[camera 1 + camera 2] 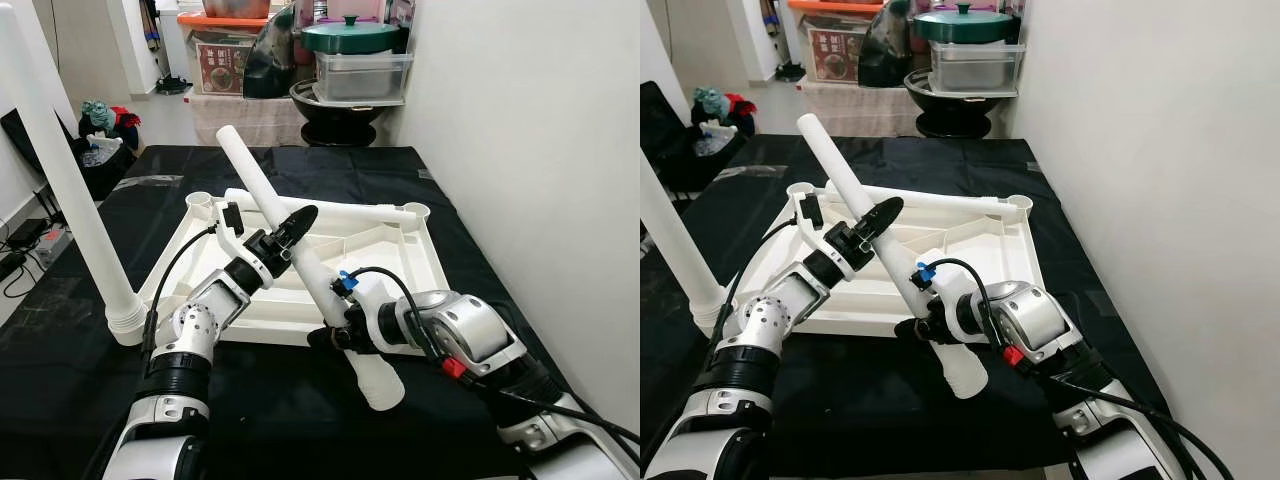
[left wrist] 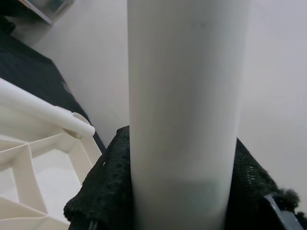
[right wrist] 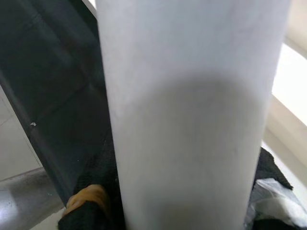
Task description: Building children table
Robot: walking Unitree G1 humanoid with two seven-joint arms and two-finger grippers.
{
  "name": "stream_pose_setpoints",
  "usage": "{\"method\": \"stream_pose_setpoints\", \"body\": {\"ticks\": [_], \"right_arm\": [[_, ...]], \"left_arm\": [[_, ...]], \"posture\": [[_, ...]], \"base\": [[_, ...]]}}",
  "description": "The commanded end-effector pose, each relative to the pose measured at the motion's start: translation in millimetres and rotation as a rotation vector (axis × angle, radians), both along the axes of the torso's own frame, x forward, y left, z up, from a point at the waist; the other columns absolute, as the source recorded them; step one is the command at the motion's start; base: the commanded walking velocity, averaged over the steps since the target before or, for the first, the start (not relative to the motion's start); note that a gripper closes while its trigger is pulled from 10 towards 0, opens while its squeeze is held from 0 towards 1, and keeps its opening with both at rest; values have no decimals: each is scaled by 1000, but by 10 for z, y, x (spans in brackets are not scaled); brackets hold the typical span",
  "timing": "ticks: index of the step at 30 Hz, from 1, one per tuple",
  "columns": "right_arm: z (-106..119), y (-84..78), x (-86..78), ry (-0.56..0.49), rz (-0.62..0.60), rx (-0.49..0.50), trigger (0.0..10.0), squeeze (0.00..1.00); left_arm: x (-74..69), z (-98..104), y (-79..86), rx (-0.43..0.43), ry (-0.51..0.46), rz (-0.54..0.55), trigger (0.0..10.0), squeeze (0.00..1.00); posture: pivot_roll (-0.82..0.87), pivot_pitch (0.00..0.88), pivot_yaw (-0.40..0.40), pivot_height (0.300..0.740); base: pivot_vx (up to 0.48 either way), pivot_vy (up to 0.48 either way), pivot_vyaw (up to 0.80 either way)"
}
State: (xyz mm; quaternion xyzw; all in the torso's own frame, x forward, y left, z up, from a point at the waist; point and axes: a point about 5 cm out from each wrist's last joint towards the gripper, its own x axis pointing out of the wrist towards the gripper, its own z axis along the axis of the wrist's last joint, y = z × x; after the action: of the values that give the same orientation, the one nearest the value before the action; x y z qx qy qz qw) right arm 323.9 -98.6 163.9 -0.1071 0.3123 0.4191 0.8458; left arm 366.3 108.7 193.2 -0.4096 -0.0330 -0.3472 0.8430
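Both claws clamp one white table leg, tilted toward 11 o'clock above the upturned tabletop: left claw mid-shaft, right claw lower. It looks light, stiff and slippery; grip near the ribbed end.

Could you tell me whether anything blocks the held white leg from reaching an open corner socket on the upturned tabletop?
Nothing visible does. Both claws, left and right, grip the white plastic leg above the white tabletop; the far-right socket is open.

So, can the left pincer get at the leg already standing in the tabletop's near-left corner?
Probably not now: the left pincer is shut on the loose leg, though the standing leg stands unobstructed.
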Motion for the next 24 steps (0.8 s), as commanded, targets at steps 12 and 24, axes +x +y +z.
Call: {"method": "stream_pose_setpoints", "body": {"ticks": [12,24], "right_arm": [[135,-318,139,-85,-155,28,0,0],[548,-1174,363,-241,-481,56,0,0]], "left_arm": [[-200,158,-70,-52,-180,-177,10000,1000],[-169,88,52,-38,-120,-83,10000,1000]], "posture": [[-16,0,-23,740],[-11,0,-29,740]], "base": [[0,0,0],[0,0,0]]}}
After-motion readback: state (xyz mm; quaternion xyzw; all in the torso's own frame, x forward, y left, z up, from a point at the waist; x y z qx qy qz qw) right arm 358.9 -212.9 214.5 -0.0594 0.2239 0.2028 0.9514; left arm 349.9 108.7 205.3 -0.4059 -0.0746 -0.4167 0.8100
